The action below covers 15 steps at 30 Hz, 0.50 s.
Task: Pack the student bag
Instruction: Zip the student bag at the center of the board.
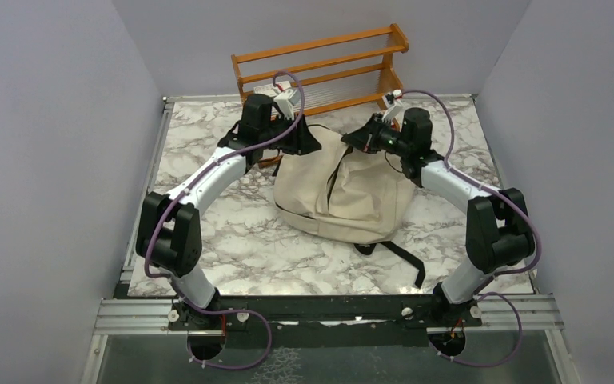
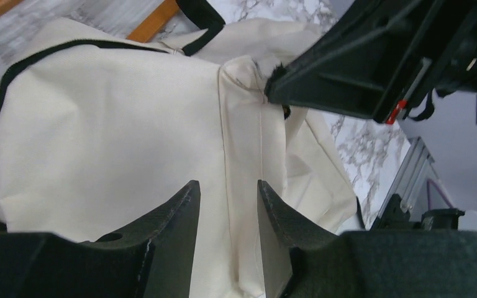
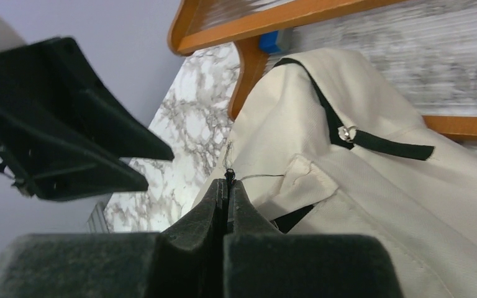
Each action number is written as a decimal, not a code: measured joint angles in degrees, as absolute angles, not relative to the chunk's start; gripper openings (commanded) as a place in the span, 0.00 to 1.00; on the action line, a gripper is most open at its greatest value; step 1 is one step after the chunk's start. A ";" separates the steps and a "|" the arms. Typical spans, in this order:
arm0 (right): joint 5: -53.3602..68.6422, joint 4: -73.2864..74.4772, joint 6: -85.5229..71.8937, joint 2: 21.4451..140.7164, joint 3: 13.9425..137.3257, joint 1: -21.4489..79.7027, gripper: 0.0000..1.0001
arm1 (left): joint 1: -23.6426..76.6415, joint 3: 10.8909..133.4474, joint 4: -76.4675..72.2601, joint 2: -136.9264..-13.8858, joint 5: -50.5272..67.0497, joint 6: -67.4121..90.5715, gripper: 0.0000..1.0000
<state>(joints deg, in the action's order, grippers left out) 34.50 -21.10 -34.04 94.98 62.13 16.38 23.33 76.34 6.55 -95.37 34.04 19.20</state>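
One student bag point(image 1: 344, 196), one wooden rack point(image 1: 320, 46) (beyond the end effectors), one desk point(image 1: 240, 248), one left end effector point(image 2: 227, 184), one right end effector point(image 3: 228, 183).

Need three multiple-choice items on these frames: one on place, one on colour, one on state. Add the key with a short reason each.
1. Where does the wooden rack stand?
A. at the far edge of the table, behind the student bag
B. beside the arm bases
C. on top of the bag

2. What colour is the bag's fabric?
A. red
B. beige
C. blue

3. How do the jaws of the right gripper stand?
A. wide open
B. shut on the rack
C. shut at the bag

Key:
1 A: the top view shows the rack beyond the bag at the far edge.
2 B: the cloth is cream-beige in every view.
3 C: the right wrist view shows the jaws pressed together, with a small dark piece of the bag at their tips.
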 measured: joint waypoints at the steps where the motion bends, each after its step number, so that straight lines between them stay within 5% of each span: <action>1: 35.66 -22.44 -34.04 94.83 61.19 16.38 0.01 | 22.92 76.31 5.80 -95.53 34.11 20.45 0.42; 15: 48.86 -33.80 -29.85 94.80 56.49 16.84 0.01 | 23.64 80.90 -0.36 -104.44 34.06 31.29 0.55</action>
